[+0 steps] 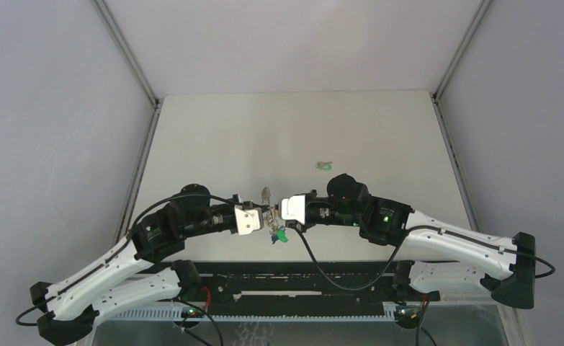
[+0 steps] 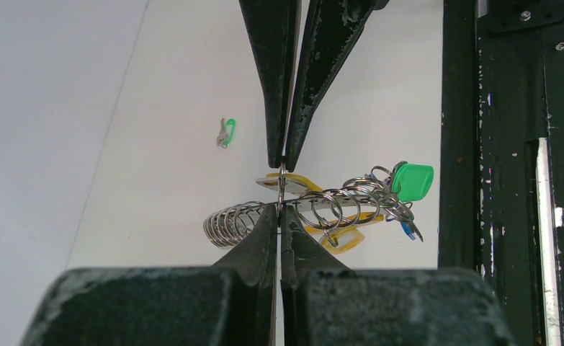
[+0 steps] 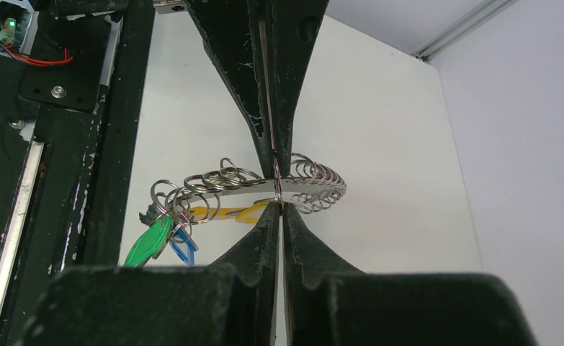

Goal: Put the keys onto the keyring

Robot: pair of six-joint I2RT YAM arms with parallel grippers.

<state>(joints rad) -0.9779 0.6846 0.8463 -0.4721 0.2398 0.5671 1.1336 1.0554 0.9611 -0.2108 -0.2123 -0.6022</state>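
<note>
Closest to us, both pairs of jaws stand clenched tip to tip, the left jaws and the right jaws each pinching the keyring (image 2: 322, 205) from opposite sides, so that it hangs between the two arms above the near part of the surface (image 1: 214, 137). We see its yellow key tags and its row of silvery rings (image 3: 315, 176), with a green-headed key (image 3: 148, 244) and a blue-headed key (image 3: 184, 249) dangling in a bunch at one end. Another green key (image 1: 325, 166) lies alone on the surface, well apart, farther back and to the right.
</note>
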